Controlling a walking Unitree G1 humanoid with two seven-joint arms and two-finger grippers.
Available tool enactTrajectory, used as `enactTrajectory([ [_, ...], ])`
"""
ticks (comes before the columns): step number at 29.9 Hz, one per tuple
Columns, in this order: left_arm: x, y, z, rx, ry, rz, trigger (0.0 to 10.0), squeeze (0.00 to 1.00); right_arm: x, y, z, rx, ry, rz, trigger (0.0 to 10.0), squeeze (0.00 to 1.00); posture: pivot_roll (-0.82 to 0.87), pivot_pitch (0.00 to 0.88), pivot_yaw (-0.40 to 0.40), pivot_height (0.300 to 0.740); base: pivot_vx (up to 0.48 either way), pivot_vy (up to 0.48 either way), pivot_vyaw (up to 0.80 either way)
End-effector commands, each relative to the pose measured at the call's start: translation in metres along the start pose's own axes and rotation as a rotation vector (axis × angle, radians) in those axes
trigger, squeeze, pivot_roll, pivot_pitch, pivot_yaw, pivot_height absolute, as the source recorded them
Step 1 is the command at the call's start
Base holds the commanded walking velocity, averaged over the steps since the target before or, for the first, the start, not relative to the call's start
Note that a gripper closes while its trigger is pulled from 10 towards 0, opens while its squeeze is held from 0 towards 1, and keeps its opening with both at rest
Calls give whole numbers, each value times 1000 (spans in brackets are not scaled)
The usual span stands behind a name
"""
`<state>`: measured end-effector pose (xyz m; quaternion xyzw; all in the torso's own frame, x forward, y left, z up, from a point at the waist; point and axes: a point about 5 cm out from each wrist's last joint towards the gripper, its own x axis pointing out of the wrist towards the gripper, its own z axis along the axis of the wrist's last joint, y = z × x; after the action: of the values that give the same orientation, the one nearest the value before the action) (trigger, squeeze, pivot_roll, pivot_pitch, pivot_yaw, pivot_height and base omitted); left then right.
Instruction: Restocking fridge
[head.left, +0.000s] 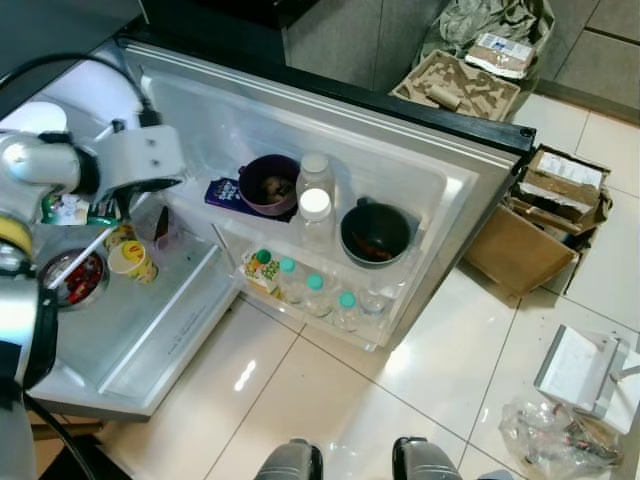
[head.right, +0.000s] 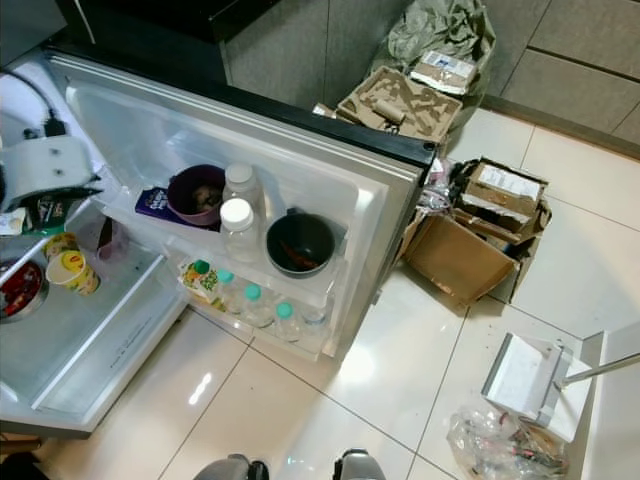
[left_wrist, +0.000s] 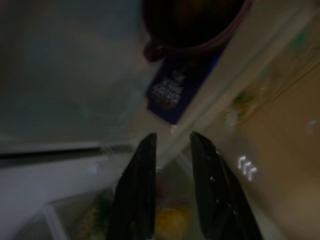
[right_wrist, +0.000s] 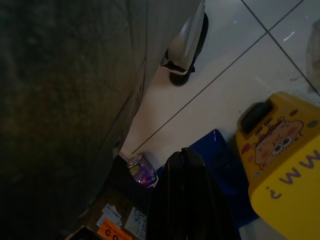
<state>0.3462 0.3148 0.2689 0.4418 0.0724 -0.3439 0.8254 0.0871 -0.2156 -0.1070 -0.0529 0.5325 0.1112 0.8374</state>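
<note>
The fridge stands open with its door (head.left: 455, 215) swung toward me. On the door's upper shelf sit a purple bowl (head.left: 268, 184), a blue carton (head.left: 222, 191), two white-capped bottles (head.left: 315, 205) and a black pot (head.left: 375, 234). Several small teal-capped bottles (head.left: 315, 290) and a juice carton (head.left: 260, 268) fill the lower door shelf. Inside on the fridge shelf (head.left: 150, 330) are a yellow cup (head.left: 132, 260), a bowl of red food (head.left: 75, 278) and a purple tumbler (head.left: 166, 228). My left gripper (left_wrist: 172, 140) hangs open and empty above the yellow cup, pointing toward the blue carton. My right gripper (right_wrist: 185, 160) hangs shut near the floor.
Cardboard boxes (head.left: 545, 215) lie on the tiles right of the door, with a white box (head.left: 580, 370) and a plastic bag (head.left: 555, 435) nearer me. A pulp tray (head.left: 460, 85) sits behind the door. A yellow stool (right_wrist: 285, 160) and a can (right_wrist: 141, 172) are near my right gripper.
</note>
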Motion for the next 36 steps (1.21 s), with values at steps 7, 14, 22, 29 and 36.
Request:
enactTrajectory([
  [7,-17,-38,-39,-296,-145,-21,10000,1000,1,5,-4,-12,42,15,10000,0,71,178,32,740,0,0,0],
  [14,-10,-98,-61,-512,-257,-39,10000,1000,2,1,1,-15,38,8,10000,0,67,161,31,740,0,0,0],
  [22,0,-173,-98,-773,-184,-30,10000,1000,2,1,0,-15,49,7,10000,0,66,138,27,740,0,0,0],
  [29,-2,-276,-128,-1088,75,40,10000,1000,2,-3,2,-16,54,-2,10000,0,55,115,11,740,0,0,0],
  [36,-6,-348,-139,-1297,358,128,10000,0,1,-9,7,-21,49,-14,10000,0,48,98,-12,740,0,0,0],
])
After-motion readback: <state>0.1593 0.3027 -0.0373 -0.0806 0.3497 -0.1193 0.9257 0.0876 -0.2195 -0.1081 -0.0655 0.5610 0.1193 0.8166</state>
